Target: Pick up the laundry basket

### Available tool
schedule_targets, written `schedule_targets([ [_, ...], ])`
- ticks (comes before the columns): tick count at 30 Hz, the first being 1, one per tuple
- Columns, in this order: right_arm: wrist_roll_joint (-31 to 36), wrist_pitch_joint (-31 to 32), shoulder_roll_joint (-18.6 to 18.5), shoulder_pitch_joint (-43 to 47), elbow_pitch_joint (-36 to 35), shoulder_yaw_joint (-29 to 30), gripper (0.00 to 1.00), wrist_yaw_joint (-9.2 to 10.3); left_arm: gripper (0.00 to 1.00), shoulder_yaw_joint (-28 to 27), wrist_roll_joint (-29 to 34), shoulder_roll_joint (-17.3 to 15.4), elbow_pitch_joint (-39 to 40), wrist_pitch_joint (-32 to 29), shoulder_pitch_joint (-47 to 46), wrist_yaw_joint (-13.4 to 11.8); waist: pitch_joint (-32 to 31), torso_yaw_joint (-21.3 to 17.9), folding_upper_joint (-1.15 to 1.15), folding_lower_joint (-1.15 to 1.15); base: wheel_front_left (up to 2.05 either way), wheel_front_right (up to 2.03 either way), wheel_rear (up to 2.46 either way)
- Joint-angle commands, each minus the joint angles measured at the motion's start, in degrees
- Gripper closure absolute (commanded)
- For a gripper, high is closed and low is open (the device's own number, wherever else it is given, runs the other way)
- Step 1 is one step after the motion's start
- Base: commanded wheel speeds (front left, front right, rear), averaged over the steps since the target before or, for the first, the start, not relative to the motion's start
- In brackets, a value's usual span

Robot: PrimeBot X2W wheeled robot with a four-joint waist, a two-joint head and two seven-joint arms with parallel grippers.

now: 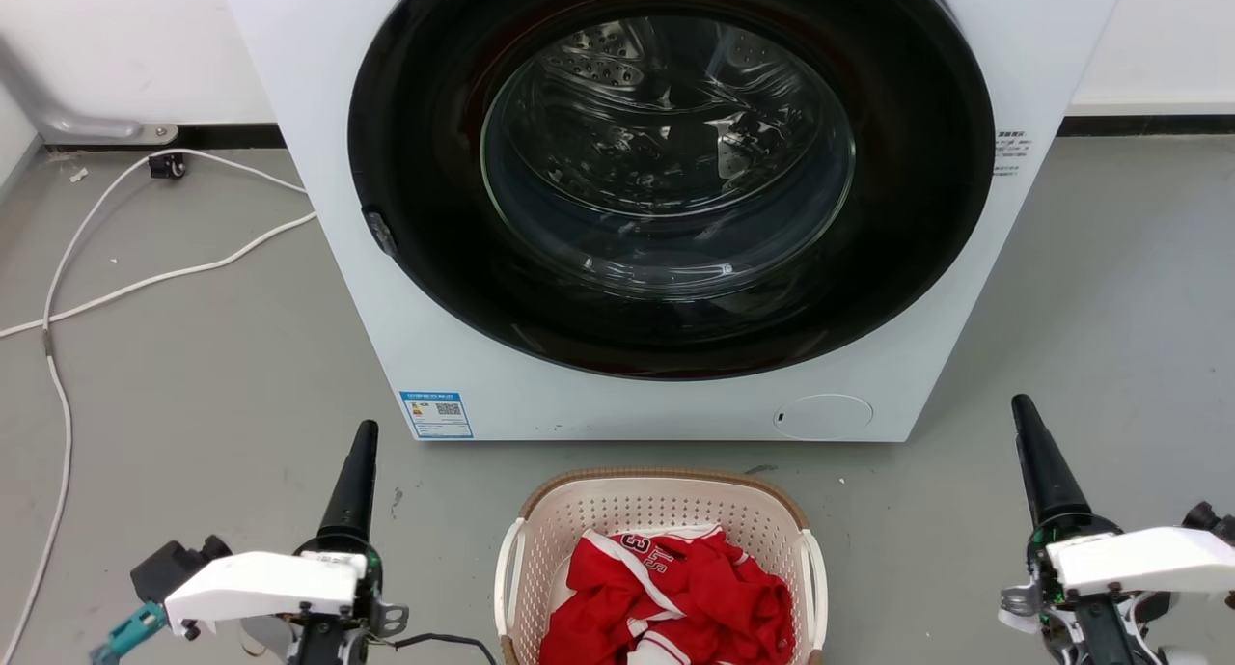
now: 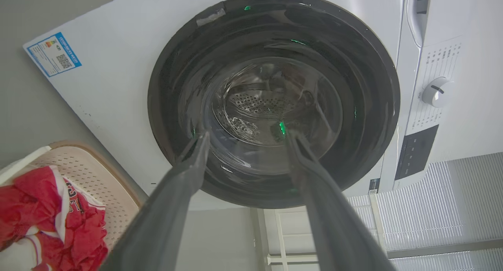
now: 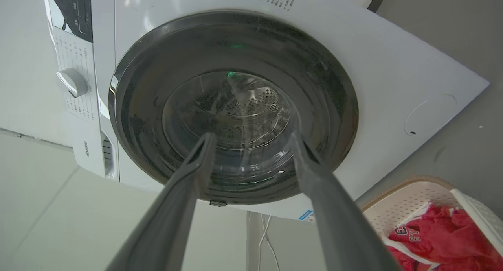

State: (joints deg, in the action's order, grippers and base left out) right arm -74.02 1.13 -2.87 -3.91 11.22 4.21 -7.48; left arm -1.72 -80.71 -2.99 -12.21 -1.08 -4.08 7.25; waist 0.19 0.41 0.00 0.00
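oval cream perforated plastic laundry basket, brown woven-look rim, on grey floor before white washing machine, crumpled red jersey inside | left gripper: smooth dark tapered fingers spread | right gripper: fingers spread

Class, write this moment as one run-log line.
stage: pre-grasp; left pincer: open, empty; right pincer: open, empty; laundry basket: on floor between them, holds red garment; washing machine: door shut
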Motion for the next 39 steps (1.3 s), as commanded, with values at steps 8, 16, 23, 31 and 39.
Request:
schedule_targets([
  [8,17.98,-2.34,-0.15,-0.04,-3.27,-1.47,0.0,-0.01,0.0,1.38,16.43,-0.29,2.55,2.37,-0.85,0.16,0.04,0.25,0.0,0.0,0.0,0.0,0.0],
  [16,27.12,-3.86,-0.11,0.57,-4.03,-1.85,0.0,-0.01,0.0,2.69,26.95,-0.12,3.1,4.07,-0.44,-0.47,-0.01,0.53,0.0,0.0,0.0,0.0,0.0],
  [23,33.85,-4.24,-0.1,1.1,-4.43,-2.0,0.0,-0.01,0.0,3.98,33.98,-0.13,3.01,5.47,-0.19,-1.23,-0.1,0.7,0.0,0.0,0.0,0.0,0.0],
  [31,41.45,-4.68,-0.09,1.51,-5.07,-2.29,0.0,-0.01,0.0,5.52,40.92,-0.66,2.83,6.93,-0.32,-2.0,-0.05,0.82,0.0,0.0,0.0,0.0,0.0],
  [39,47.32,-4.94,-0.09,2.01,-5.46,-2.68,0.0,-0.01,0.0,6.63,46.01,-1.05,2.32,8.12,-0.67,-2.77,-0.01,0.92,0.0,0.0,0.0,0.0,0.0],
])
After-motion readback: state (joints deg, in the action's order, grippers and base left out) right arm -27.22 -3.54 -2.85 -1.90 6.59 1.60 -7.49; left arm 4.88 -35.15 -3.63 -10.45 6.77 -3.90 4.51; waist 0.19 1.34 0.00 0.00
